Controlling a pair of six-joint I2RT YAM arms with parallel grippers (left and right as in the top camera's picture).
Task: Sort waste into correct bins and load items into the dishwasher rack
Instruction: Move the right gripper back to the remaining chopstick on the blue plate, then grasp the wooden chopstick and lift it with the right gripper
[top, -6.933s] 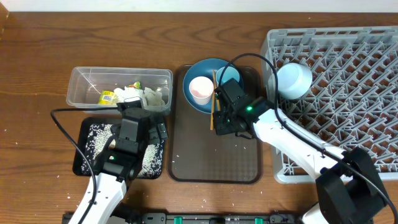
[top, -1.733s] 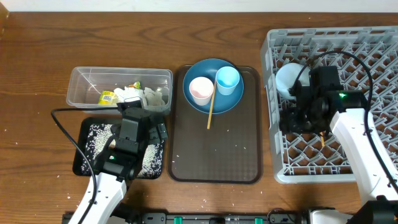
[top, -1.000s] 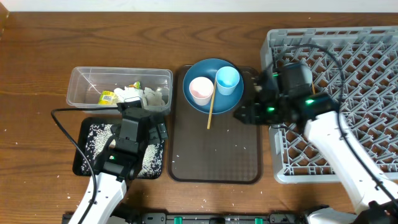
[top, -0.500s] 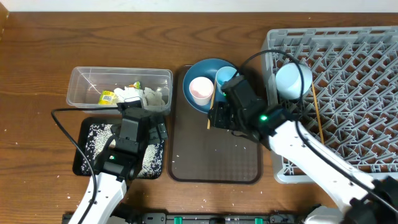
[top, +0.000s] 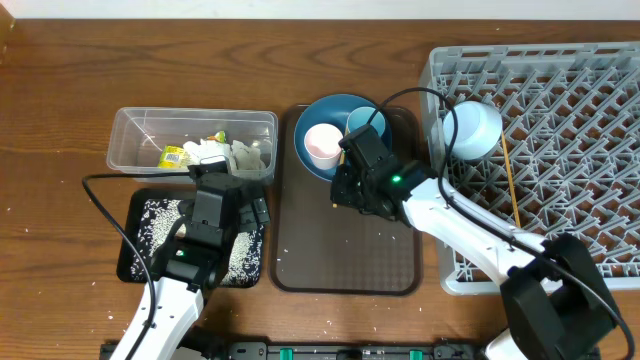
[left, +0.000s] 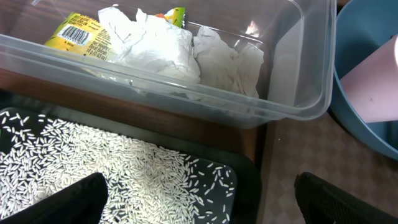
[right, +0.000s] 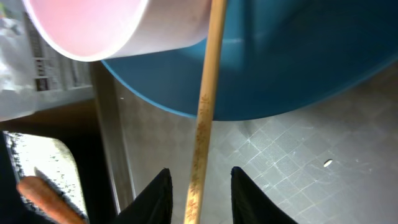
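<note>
My right gripper (top: 342, 190) is open and straddles a wooden chopstick (right: 205, 118) without touching it; it also shows in the right wrist view (right: 200, 199). The chopstick leans from the dark blue plate (top: 335, 168) onto the brown serving tray. The white cup with a pink inside (top: 322, 145) and the light blue cup (top: 366, 121) stand on the plate. A second chopstick (top: 510, 185) and the white bowl (top: 473, 128) lie in the grey rack (top: 570, 70). My left gripper (left: 199, 208) is open and empty over the black tray (top: 135, 262) of rice (left: 112, 162).
The clear tub (top: 150, 120) holds the yellow-green wrapper (left: 78, 31) and white tissue (left: 158, 43). The brown serving tray (top: 345, 255) lies between the bins and the rack. An orange-brown wooden handle shows at the black tray's edge.
My right arm left one chopstick in the rack, swung back left and came down over the second chopstick on the serving tray. The left arm has not moved.
</note>
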